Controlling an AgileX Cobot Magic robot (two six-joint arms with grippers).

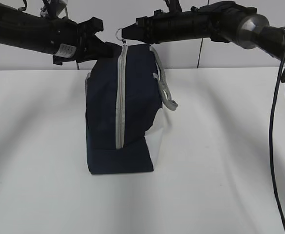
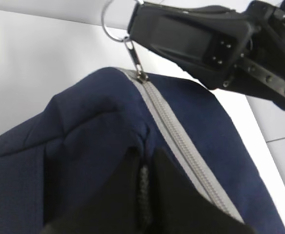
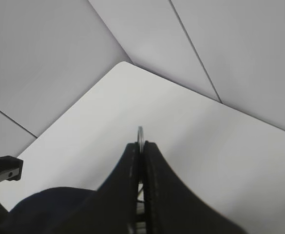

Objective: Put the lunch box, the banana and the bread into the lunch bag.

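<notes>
The navy lunch bag (image 1: 103,107) stands upright on the white table, its grey zipper (image 1: 120,97) closed down the facing side. My left gripper (image 1: 99,48) is shut on a fold of navy fabric at the bag's top left; the left wrist view shows it pinching that fold (image 2: 144,163). My right gripper (image 1: 127,32) is shut on the zipper's ring pull (image 1: 120,33) at the bag's top. The ring shows in the left wrist view (image 2: 108,29) and between the fingertips in the right wrist view (image 3: 140,132). The lunch box, the banana and the bread are out of view.
A grey handle (image 1: 164,90) hangs off the bag's right side. A black cable (image 1: 274,146) hangs from the right arm at the right edge. The white table (image 1: 220,146) spreads around the bag, with a panelled wall behind.
</notes>
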